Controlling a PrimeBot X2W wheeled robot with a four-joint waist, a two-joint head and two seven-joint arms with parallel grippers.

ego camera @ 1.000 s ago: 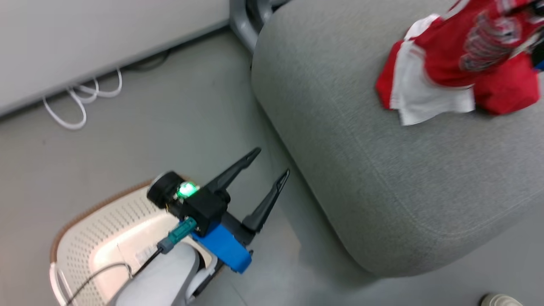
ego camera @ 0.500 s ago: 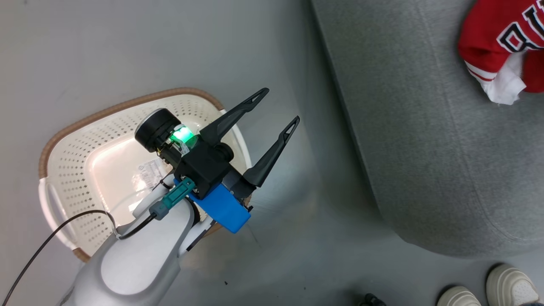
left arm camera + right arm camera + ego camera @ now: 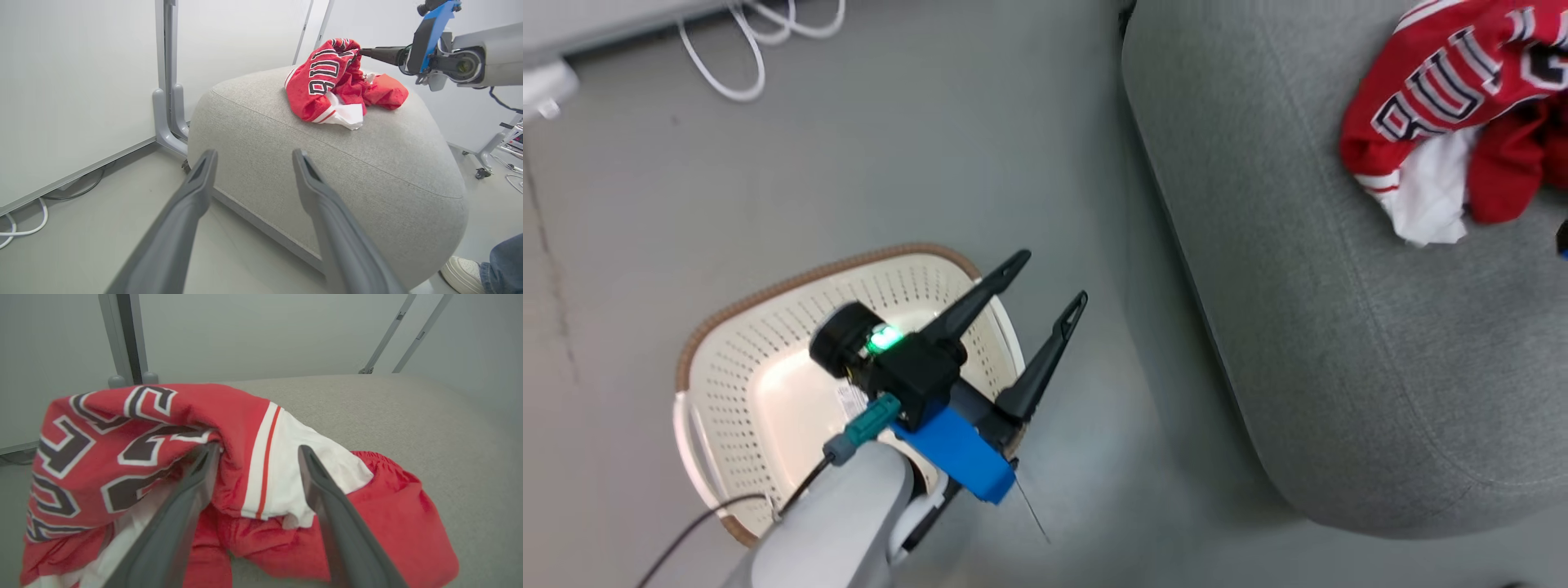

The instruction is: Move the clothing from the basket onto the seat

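Observation:
The clothing lies heaped on top of the grey seat (image 3: pixel 1339 367): a red jersey (image 3: pixel 1429 90) with black-and-white letters, and red shorts (image 3: pixel 1507 175) beside it. The cream basket (image 3: pixel 743 367) stands on the floor at the lower left, and I see no garment in it. My left gripper (image 3: pixel 1051 278) hangs open over the basket's right edge, holding nothing. In the left wrist view, the left gripper (image 3: pixel 254 153) faces the seat (image 3: pixel 388 155). My right gripper (image 3: pixel 258 447) is open low over the heap, a fold of the jersey (image 3: pixel 94 449) lying between its fingers, the shorts (image 3: pixel 392 522) underneath.
White cables (image 3: pixel 743 49) loop on the floor at the far left by the wall. A grey stand leg (image 3: pixel 165 102) rises behind the seat. A person's shoe (image 3: pixel 461 273) and trouser leg stand at the seat's near right corner. Bare floor lies between basket and seat.
The head camera has swung, shifting the whole picture. My left gripper stays open by the basket. The jersey's lettered side now shows on the seat.

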